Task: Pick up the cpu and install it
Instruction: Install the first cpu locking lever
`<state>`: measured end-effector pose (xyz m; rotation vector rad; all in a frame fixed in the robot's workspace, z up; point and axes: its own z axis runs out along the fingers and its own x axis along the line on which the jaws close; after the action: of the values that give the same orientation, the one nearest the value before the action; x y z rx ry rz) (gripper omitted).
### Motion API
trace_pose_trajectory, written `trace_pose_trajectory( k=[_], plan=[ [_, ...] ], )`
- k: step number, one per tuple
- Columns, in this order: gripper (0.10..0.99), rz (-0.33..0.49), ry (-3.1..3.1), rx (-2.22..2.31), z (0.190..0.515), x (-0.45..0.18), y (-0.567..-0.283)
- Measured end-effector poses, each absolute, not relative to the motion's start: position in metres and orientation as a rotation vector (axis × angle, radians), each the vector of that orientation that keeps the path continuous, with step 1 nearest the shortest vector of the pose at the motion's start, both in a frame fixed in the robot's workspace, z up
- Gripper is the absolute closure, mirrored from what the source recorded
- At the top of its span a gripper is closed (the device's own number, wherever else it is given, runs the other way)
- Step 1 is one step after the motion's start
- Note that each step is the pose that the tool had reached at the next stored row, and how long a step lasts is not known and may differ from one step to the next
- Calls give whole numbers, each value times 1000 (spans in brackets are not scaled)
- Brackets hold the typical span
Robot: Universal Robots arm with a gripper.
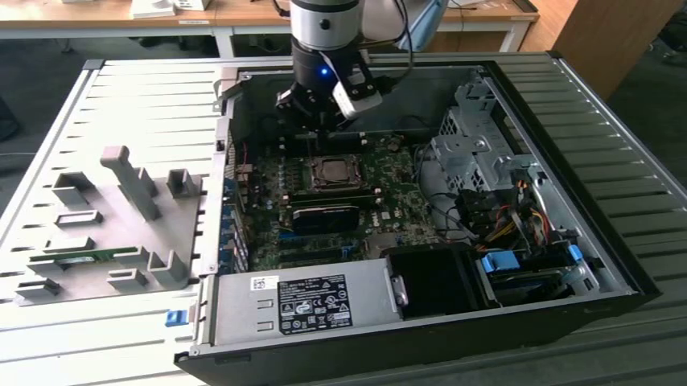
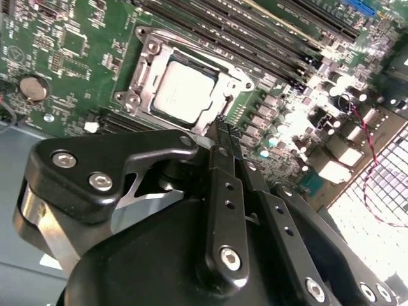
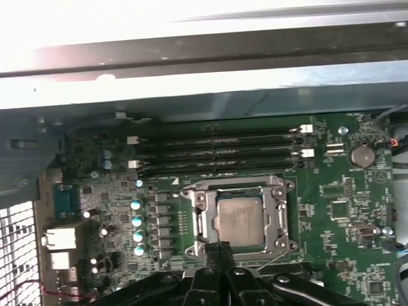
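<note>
A: Nearest us, the computer case (image 1: 429, 338) lies open on the slatted bench (image 1: 140, 88), the grey power supply (image 1: 306, 304) along its front edge.

B: And off to the exterior view's left, a grey fixture tray (image 1: 108, 233) sits on the bench, well apart from the arm.

A: Further in now, the green motherboard (image 1: 343, 209) — and there's the cpu (image 1: 331, 170), silver top up, lying flat inside the socket frame (image 1: 335, 178).

B: Confirmed in both wrist views: the cpu (image 3: 240, 220) is seated square in the metal frame (image 3: 280, 217), level, nothing tilted. The second wrist view has it too (image 2: 186, 92), frame (image 2: 143, 83) all around it.

A: Where's the hand (image 1: 318, 129)?

B: Just beyond the socket in the exterior view, hanging above the board at the far side of the case. In the second wrist view the hand (image 2: 220, 127) has its fingers (image 2: 224, 191) pressed together, tips meeting at a point just beside the frame's edge.

A: Holding anything?

B: Nothing between them. The first wrist view agrees — hand (image 3: 220, 247) closed up tight, tips at the frame's near rim, clear of the chip itself.

A: Past the socket, the row of dark memory slots (image 3: 217, 153), then the case wall.
</note>
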<state>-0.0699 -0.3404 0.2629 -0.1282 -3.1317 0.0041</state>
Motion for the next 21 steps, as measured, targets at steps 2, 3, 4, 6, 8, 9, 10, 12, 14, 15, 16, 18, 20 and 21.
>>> trace_pose_trajectory(
  k=[2, 3, 4, 6, 8, 9, 10, 12, 14, 15, 16, 18, 20, 21],
  plan=[
    [965, 4, -3132, -128, 263, -73, -340],
    [965, 4, -3132, -128, 262, -75, -340],
    [965, 4, -3132, -128, 262, -77, -340],
    [965, 4, -3132, -128, 261, -80, -340],
    [965, 4, -3132, -128, 261, -82, -339],
    [965, 4, -3132, -128, 261, -83, -339],
    [965, 4, -3132, -128, 261, -84, -339],
    [965, 4, -3132, -128, 261, -87, -339],
    [965, 4, -3132, -128, 260, -90, -339],
    [965, 4, -3132, -128, 260, -91, -338],
    [965, 4, -3132, -128, 260, -92, -338],
    [965, 4, -3132, -128, 260, -94, -337],
    [965, 4, -3132, -128, 259, -96, -336],
    [965, 4, -3132, -128, 259, -97, -335]
  ],
)
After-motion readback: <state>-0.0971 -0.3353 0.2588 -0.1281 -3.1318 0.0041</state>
